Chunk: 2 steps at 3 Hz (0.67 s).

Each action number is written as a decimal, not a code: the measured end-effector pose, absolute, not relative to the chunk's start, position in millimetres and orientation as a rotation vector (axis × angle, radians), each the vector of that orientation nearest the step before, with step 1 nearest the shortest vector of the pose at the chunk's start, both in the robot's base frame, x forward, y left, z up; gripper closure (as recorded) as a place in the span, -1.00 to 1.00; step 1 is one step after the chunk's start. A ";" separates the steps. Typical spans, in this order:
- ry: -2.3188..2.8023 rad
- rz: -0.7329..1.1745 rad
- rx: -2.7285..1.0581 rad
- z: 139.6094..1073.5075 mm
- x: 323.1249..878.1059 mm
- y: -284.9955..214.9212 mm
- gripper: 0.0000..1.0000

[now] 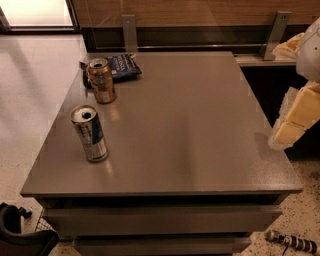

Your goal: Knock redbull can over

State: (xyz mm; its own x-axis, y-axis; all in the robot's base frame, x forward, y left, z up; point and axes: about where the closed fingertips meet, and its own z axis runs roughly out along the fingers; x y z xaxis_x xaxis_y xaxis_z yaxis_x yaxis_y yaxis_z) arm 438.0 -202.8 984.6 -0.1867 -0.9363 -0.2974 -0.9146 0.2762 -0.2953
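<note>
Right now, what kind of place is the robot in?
Probably an office break area or cafe: a grey table, wood-panelled wall, the redbull can and a snack bag. The pincer hangs beside the table's right edge.

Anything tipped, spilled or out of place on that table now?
Nothing stands out. The redbull can and gold-brown can both stand upright, no spill; the blue bag lies flat behind them. The gripper is beside the right edge of the table, far from both cans.
</note>
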 end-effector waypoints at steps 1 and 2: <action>1.952 0.095 -1.587 949.0 433.7 -184.2 -1.00; 1.811 0.233 -1.558 927.1 431.3 -162.0 -1.00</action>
